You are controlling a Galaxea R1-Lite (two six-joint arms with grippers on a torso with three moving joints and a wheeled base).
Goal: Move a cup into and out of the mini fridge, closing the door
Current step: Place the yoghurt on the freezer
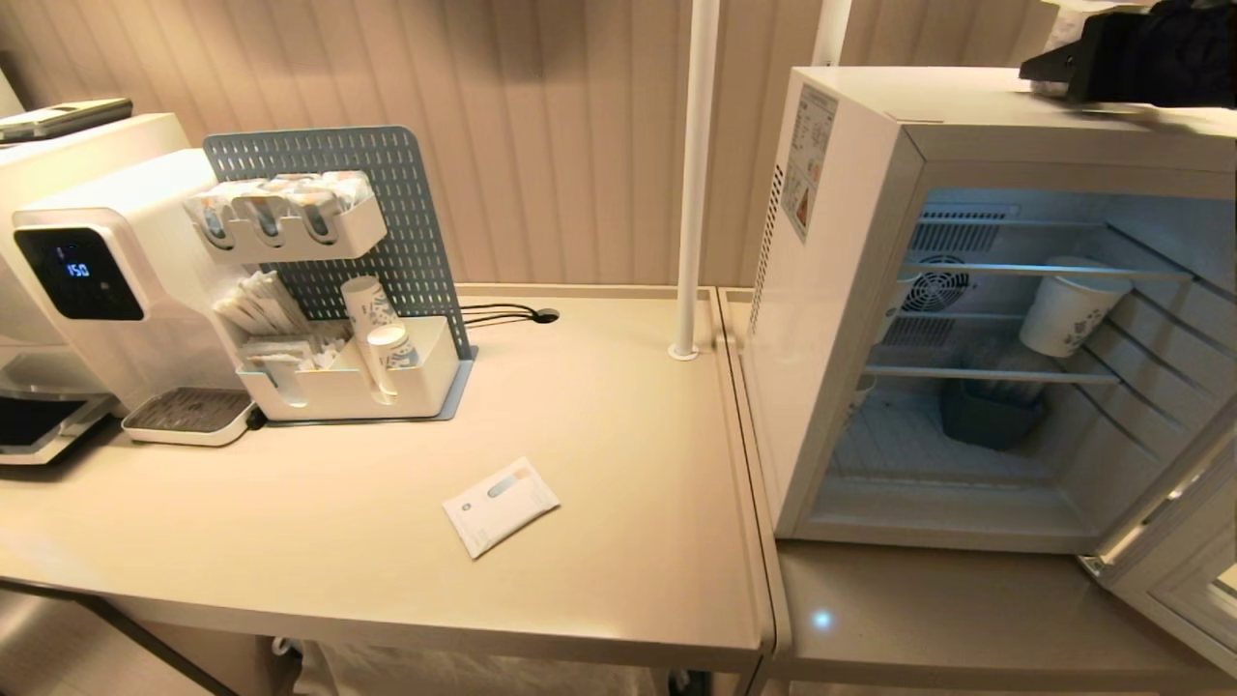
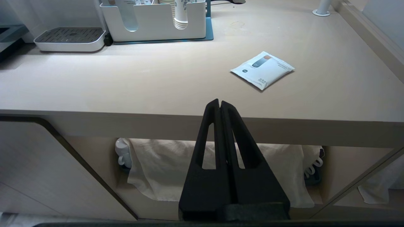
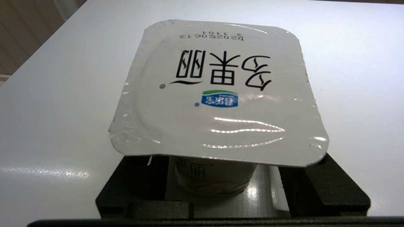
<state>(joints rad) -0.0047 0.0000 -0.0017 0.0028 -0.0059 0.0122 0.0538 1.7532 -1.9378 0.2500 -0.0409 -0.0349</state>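
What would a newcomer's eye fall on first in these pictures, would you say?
Most likely the mini fridge on the right of the counter, lit inside, its door swung wide open and a patterned paper cup on a wire shelf. Next, the cup, a foil-sealed yogurt, stands on the fridge's white top between the fingers of the right hand. A white packet lies alone on the beige counter.

A white sachet [image 1: 501, 507] lies flat on the beige counter [image 1: 599, 406]. Behind it, a white organiser [image 1: 348, 382] on a blue pegboard [image 1: 387, 208] holds patterned paper cups [image 1: 372, 309] — beside it, a white water dispenser [image 1: 106, 271] and drip tray [image 1: 188, 416].
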